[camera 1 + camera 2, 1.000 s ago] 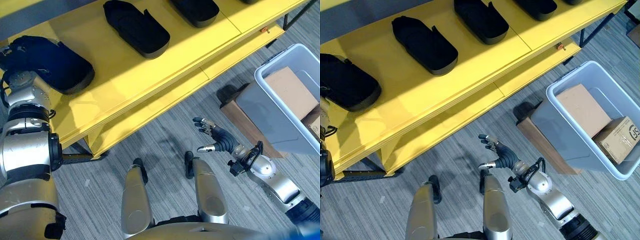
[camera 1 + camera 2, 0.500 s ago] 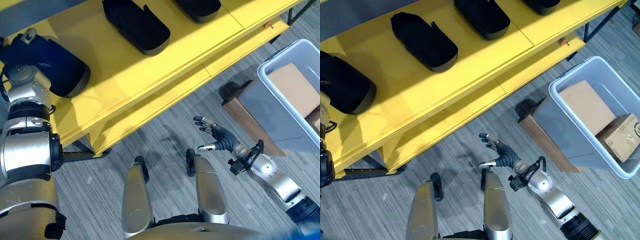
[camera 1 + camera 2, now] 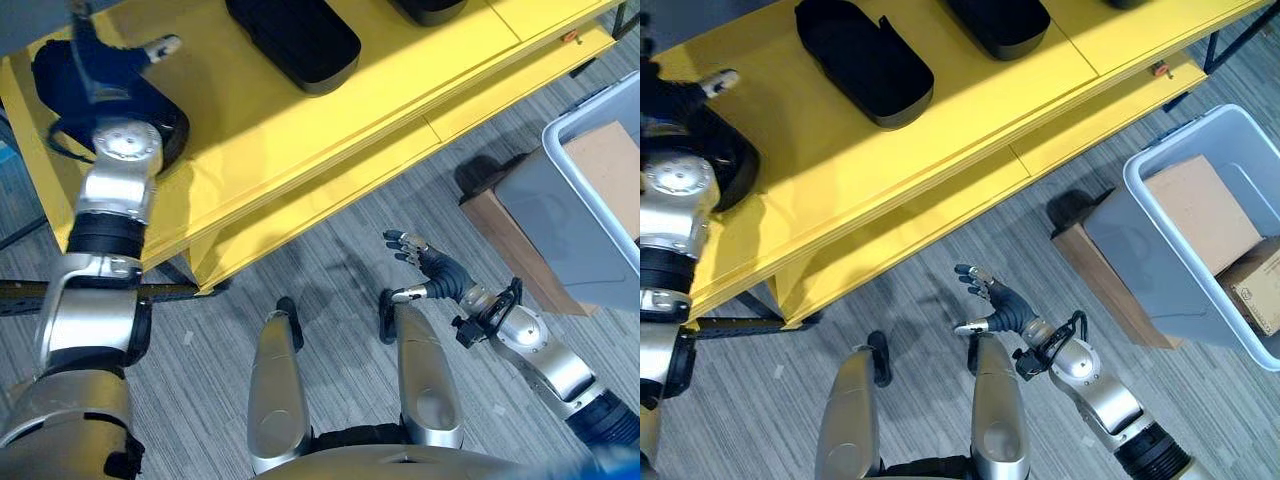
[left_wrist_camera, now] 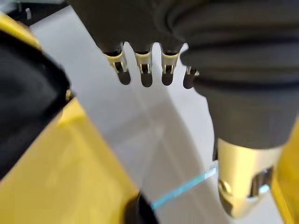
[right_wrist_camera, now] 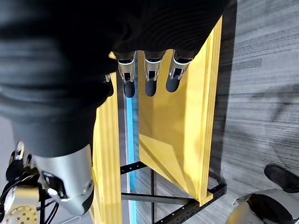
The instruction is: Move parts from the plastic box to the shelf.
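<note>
Left robot hand (image 3: pixel 105 62) moves open, holding nothing, over black part (image 3: pixel 725 160) on yellow shelf (image 3: pixel 260 130); right robot hand (image 3: pixel 432 278), open and holding nothing, should head for plastic box (image 3: pixel 1170 270).

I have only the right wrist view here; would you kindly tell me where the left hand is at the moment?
Observer: The left hand is up at the left end of the yellow shelf, over a black part.
Operator: Is it holding anything?
Observer: No; in its wrist view its fingers are straight, with nothing in them.
Operator: And where is the plastic box?
Observer: The plastic box stands on the floor to the robot's right, with cardboard boxes inside.
</note>
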### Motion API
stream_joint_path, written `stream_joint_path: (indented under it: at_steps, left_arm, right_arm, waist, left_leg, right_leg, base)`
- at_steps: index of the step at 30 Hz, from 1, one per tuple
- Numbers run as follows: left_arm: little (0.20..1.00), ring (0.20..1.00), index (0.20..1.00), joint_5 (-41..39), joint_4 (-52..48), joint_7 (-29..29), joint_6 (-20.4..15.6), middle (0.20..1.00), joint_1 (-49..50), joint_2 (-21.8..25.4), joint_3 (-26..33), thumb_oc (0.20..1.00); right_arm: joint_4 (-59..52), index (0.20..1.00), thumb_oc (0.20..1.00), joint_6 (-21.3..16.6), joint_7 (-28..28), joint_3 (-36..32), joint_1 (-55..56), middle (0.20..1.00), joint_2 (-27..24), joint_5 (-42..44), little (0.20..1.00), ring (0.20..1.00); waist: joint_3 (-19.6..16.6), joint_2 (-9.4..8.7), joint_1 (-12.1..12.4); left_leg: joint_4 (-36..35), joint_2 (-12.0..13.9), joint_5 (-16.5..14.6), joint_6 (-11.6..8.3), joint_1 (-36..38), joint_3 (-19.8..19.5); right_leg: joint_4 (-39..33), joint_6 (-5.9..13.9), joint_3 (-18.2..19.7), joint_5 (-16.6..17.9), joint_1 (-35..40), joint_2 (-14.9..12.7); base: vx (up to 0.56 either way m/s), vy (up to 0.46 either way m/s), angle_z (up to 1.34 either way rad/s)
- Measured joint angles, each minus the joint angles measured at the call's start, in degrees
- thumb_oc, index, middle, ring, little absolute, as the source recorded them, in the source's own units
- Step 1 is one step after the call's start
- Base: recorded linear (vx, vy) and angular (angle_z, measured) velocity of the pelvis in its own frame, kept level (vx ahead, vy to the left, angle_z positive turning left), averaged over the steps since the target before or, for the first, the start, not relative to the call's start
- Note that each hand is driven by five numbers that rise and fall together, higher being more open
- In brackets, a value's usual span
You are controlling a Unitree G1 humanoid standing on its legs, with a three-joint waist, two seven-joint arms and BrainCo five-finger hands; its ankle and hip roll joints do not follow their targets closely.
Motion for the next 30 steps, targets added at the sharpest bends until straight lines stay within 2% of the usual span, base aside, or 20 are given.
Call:
stream_joint_path:
  at_steps: [2,5,10,11,18,22,30]
  left_arm:
    - [1.000,1.000,1.000,1.15,-1.07,-0.01,0.25,1.000,0.01,-1.76,0.00,1.000]
    - [1.000,1.000,1.000,1.12,-2.41,-0.14,0.29,1.000,0.08,-7.36,1.26,1.000]
    - [1.000,1.000,1.000,1.01,-2.41,-0.90,0.32,1.000,0.16,-9.92,1.12,1.000]
    - [1.000,1.000,1.000,0.18,-2.34,-0.68,0.30,1.000,0.15,-11.10,3.12,1.000]
    - [1.000,1.000,1.000,-1.65,-0.38,-0.68,0.29,1.000,0.14,-11.15,3.10,1.000]
    - [1.000,1.000,1.000,-3.08,2.51,-0.55,0.26,1.000,0.28,-12.15,6.58,1.000]
    - [1.000,1.000,1.000,-4.48,4.57,1.32,0.24,1.000,1.24,-12.09,8.01,1.000]
  right_arm:
    - [0.02,1.000,1.000,0.01,0.00,0.13,0.05,1.000,0.00,-0.04,1.000,1.000]
    - [0.21,1.000,1.000,0.01,-0.04,0.46,-0.44,1.000,0.00,-0.05,1.000,1.000]
    - [0.44,1.000,1.000,0.01,-0.10,1.40,-1.60,1.000,0.01,-0.04,1.000,1.000]
    - [0.51,1.000,1.000,0.01,-0.22,1.40,-1.67,1.000,-0.04,-0.05,1.000,1.000]
    - [0.53,1.000,1.000,0.00,-0.73,1.45,-1.76,1.000,-0.04,-0.06,1.000,1.000]
    - [0.54,1.000,1.000,-0.01,-0.75,1.53,-1.69,1.000,-0.15,-0.06,1.000,1.000]
    - [0.60,1.000,1.000,-0.03,-1.24,1.51,-1.60,1.000,-0.41,-0.04,1.000,1.000]
  waist:
    - [0.03,-0.05,-0.02]
    - [0.12,-0.24,-0.07]
    - [0.41,-0.82,-0.54]
    - [0.41,-0.82,-0.51]
    - [0.39,-0.87,-0.46]
    - [0.40,-1.19,-0.71]
    - [0.52,-2.16,-0.62]
  left_leg:
    - [-0.12,0.01,0.00,0.00,0.01,-0.04]
    - [-0.13,-0.03,-0.01,-0.01,0.06,-0.06]
    - [-0.22,0.00,-0.01,-0.01,0.21,-0.05]
    - [-0.25,-0.01,-0.01,-0.01,0.41,-0.01]
    - [-0.19,-0.01,-0.01,-0.02,0.57,-0.01]
    - [-0.14,0.01,-0.01,-0.01,0.75,-0.01]
    - [0.27,0.05,-0.23,-0.06,1.60,0.06]
  right_leg:
    - [0.05,-0.07,-0.09,-0.13,-0.03,0.00]
    - [0.15,-0.09,-0.14,-0.30,0.02,-0.07]
    - [0.25,-0.11,-0.16,-0.31,0.04,-0.07]
    - [0.17,-0.11,-0.16,-0.31,0.27,-0.07]
    - [0.25,-0.11,-0.15,-0.31,0.38,-0.10]
    - [0.21,-0.11,-0.16,-0.30,0.59,-0.10]
    - [0.21,0.00,-0.13,-0.57,1.49,-0.20]
  base:
    - [0.00,0.000,0.00]
    - [0.00,0.000,0.00]
    - [0.00,0.000,0.00]
    - [0.00,0.000,0.00]
    - [0.00,0.000,0.00]
    - [0.00,0.000,0.00]
    - [0.00,0.001,0.00]
